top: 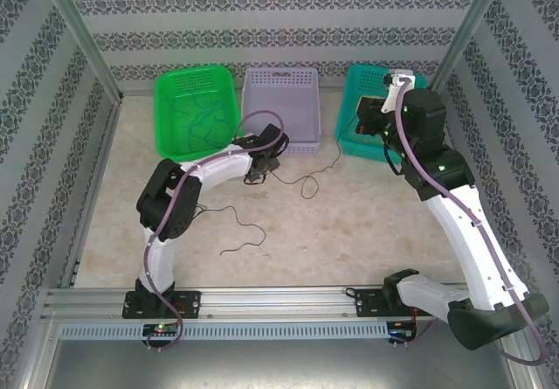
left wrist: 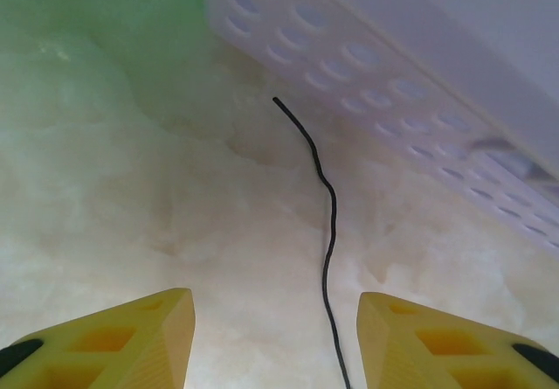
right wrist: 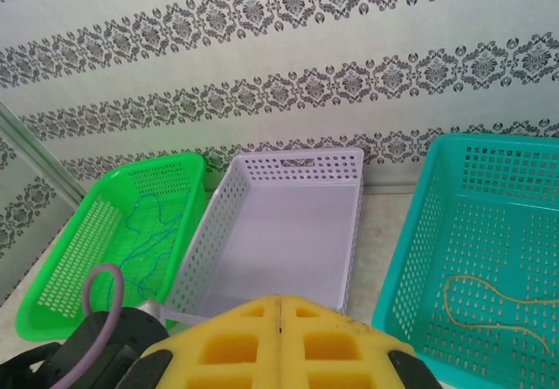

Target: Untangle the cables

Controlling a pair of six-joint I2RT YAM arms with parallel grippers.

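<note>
Marbled tabletop (top: 367, 232), patterned wallpaper behind. My left gripper (left wrist: 275, 319) open, black cable (left wrist: 329, 232) on table between fingers, near lilac basket (left wrist: 393, 83). My right gripper (right wrist: 278, 310) closed. Blue cables (right wrist: 144, 236) in green basket (right wrist: 70, 258); tan cable (right wrist: 489, 297) in teal basket (right wrist: 419, 240).

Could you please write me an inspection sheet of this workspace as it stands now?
Surface: pale marbled tabletop, flat.
Job's things: blue cables in the green basket; yellowish-tan cable in the teal basket; black cables loose on the tabletop; lavender basket holds nothing.
Clutter: nothing seen.
Grippers: left pincer open, low over the tabletop beside the lavender basket, a black cable lying between its fingers, not gripped; right pincer shut, nothing seen in it, raised near the teal basket.
Cables: mauve hoses run along both arms.
Surroundings: wallpapered walls and metal frame posts.
</note>
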